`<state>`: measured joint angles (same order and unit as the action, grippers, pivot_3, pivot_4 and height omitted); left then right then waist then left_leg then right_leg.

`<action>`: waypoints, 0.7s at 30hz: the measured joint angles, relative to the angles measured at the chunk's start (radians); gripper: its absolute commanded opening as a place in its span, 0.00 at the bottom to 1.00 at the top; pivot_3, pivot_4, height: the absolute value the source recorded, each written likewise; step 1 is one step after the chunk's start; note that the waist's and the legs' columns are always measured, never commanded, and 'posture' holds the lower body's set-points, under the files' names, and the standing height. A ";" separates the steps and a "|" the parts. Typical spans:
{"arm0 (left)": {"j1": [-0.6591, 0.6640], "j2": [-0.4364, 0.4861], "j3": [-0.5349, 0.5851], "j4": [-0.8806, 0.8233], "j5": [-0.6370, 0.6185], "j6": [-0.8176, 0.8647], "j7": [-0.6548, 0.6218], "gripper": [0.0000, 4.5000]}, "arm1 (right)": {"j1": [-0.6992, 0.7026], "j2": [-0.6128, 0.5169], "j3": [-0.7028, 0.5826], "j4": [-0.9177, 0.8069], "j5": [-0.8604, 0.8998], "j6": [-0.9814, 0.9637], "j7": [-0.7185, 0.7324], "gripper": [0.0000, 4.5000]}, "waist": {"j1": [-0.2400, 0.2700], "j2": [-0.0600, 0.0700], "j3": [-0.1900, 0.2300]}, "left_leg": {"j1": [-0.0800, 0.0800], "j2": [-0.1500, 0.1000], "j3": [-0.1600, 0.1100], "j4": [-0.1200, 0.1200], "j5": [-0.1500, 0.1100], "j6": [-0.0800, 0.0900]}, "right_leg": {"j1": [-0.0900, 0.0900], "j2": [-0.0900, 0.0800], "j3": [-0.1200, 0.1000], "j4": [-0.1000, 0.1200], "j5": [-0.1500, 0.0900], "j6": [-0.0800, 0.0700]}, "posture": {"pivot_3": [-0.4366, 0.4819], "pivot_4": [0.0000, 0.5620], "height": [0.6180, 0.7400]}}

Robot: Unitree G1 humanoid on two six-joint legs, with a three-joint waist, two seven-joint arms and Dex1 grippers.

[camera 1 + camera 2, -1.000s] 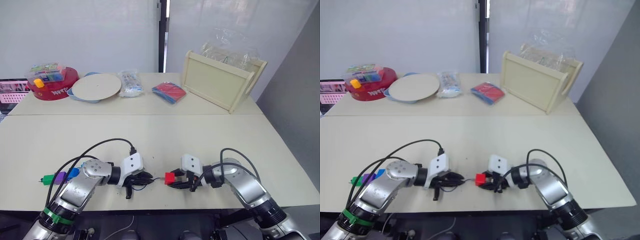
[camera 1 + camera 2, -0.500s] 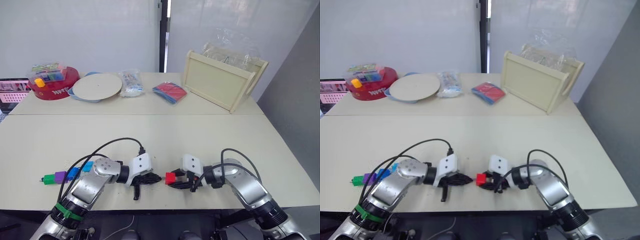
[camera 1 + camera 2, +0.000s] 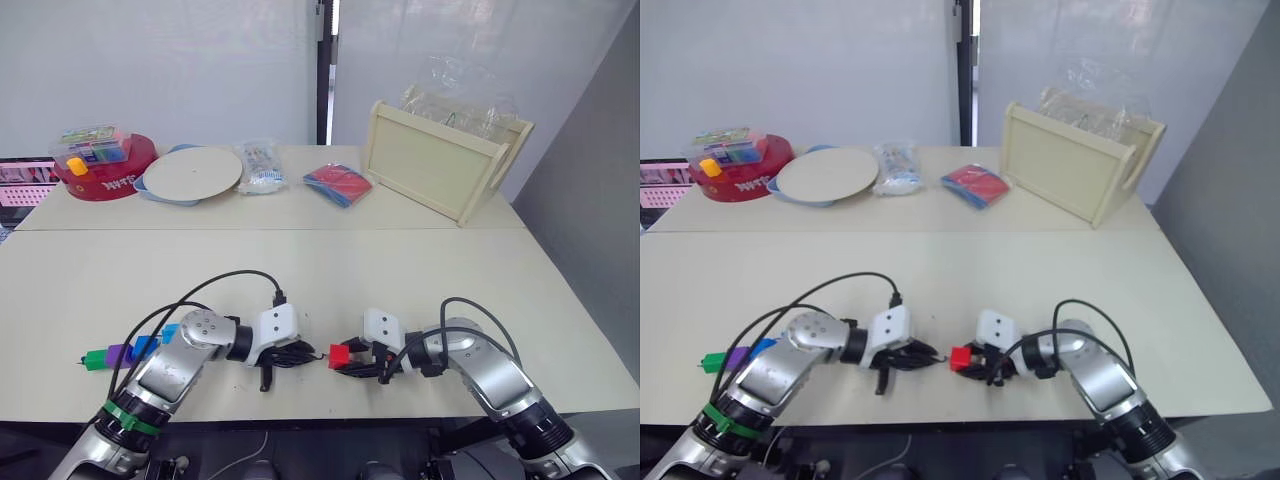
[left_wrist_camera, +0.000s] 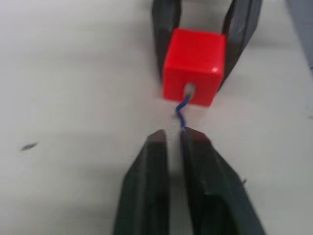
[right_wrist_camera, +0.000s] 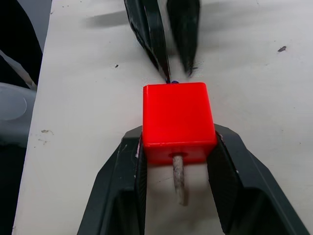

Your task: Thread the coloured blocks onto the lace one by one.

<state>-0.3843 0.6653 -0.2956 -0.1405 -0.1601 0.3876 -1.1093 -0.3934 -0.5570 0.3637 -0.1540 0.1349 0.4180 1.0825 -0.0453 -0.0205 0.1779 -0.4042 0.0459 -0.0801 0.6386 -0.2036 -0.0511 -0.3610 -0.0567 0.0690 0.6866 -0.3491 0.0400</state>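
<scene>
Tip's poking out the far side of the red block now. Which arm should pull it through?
Probably the right. The right claw is shut on the red block, and the pale tip comes out between its fingers. The left claw only pinches the lace.

The near table [image 3: 330, 275] has a row of coloured blocks [image 3: 125, 350] at its near left. The far table [image 3: 290, 210] holds a red tub [image 3: 105, 178], a round plate [image 3: 193, 172], a small bag [image 3: 260, 166], a red-and-blue packet [image 3: 337, 184] and a wooden tray [image 3: 440, 165].
</scene>
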 measured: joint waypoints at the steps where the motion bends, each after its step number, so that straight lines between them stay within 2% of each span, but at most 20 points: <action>1: 0.002 0.006 0.005 0.000 0.000 0.000 0.001 0.46 | 0.000 0.000 0.000 0.000 0.000 0.000 0.000 0.26 | 0.000 0.000 0.000 | 0.000 0.000 0.000 0.000 0.000 0.000 | 0.000 0.000 0.000 0.000 0.000 0.000 | 0.48 0.27 1.00; 3: 0.010 0.010 0.010 -0.006 -0.001 0.005 0.004 0.61 | -0.001 0.001 0.000 0.001 0.000 0.000 -0.001 0.26 | 0.000 0.000 0.000 | 0.000 0.000 0.000 0.000 0.000 0.000 | 0.000 0.000 0.000 0.000 0.000 0.000 | 0.48 0.27 1.00; 9: 0.074 0.025 0.044 -0.091 -0.047 0.037 -0.006 0.61 | -0.001 0.004 0.000 0.005 0.000 0.000 -0.003 0.26 | 0.000 0.000 0.000 | 0.000 0.000 0.000 0.000 0.000 0.000 | 0.000 0.000 0.000 0.000 0.000 0.000 | 0.48 0.27 1.00; 15: 0.087 -0.001 0.026 -0.062 -0.011 0.003 0.031 0.61 | -0.004 0.006 0.000 0.008 0.000 0.000 -0.003 0.26 | 0.000 0.000 0.000 | 0.001 0.000 0.000 0.000 0.000 0.000 | 0.000 0.000 0.000 0.000 0.000 0.000 | 0.48 0.27 1.00; 21: 0.069 -0.029 0.014 -0.013 0.023 -0.062 0.063 0.21 | -0.008 0.006 0.000 0.016 -0.001 0.000 -0.005 0.26 | 0.004 0.000 0.000 | 0.003 0.000 0.000 0.000 0.000 0.000 | 0.004 0.000 0.000 -0.001 0.000 0.000 | 0.48 0.27 1.00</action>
<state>-0.3151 0.6364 -0.2815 -0.1538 -0.1367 0.3259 -1.0458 -0.4016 -0.5511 0.3634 -0.1378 0.1342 0.4182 1.0770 -0.0416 -0.0205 0.1779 -0.4012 0.0458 -0.0800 0.6383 -0.2037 -0.0511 -0.3574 -0.0570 0.0689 0.6859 -0.3491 0.0400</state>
